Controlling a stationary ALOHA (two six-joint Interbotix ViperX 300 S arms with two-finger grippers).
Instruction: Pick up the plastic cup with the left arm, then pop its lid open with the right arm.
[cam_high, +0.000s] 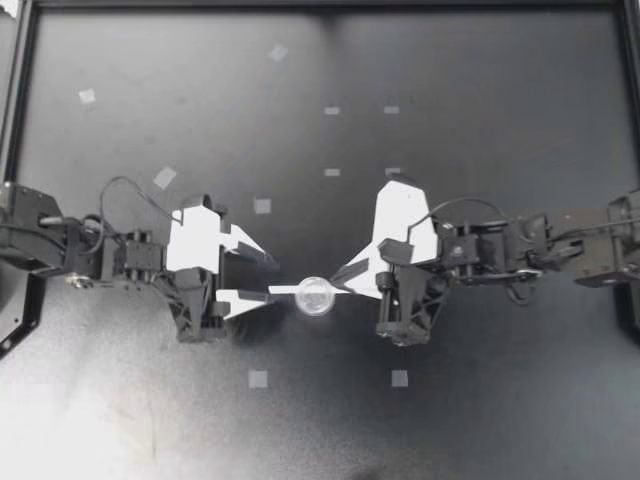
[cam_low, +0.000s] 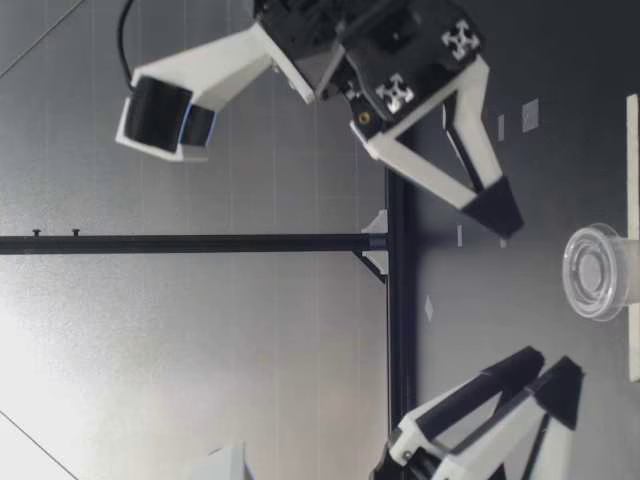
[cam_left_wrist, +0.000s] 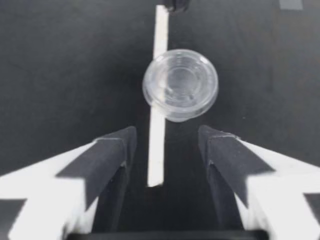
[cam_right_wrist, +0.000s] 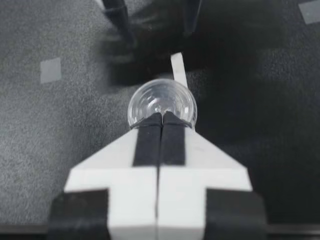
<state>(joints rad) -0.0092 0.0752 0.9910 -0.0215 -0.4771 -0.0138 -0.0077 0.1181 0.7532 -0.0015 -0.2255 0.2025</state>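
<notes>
**Left gripper wide on the strip end, right gripper closed at the cup**

The left gripper (cam_high: 270, 277) is standing with its fingers spread, gripping nothing. The right gripper (cam_high: 340, 280) is facing it with both fingers pressed flat together. Nothing is pinched there. A clear cup (cam_high: 315, 296) is sitting between the two, overlapping a white strip (cam_high: 285, 290) that is lying flat on the black table (cam_high: 480, 120). Grey tape marks (cam_high: 258, 378) are dotting the table around them.

Judged step: an approach, with the left gripper lined up along the strip and nothing taken. A grip on so thin and flat a strip would be calling for low fingers and a square close. The cup looks light enough to slide at a nudge.

The left wrist view is showing the strip's near end lying between the open fingers (cam_left_wrist: 112, 150), with the cup ahead of them. The top view is not making that clear. The right wrist view is showing the closed tips over the cup's near rim, hiding the strip's other end. Only the low view is showing the cup's shallow side wall and ribbed rim.
</notes>
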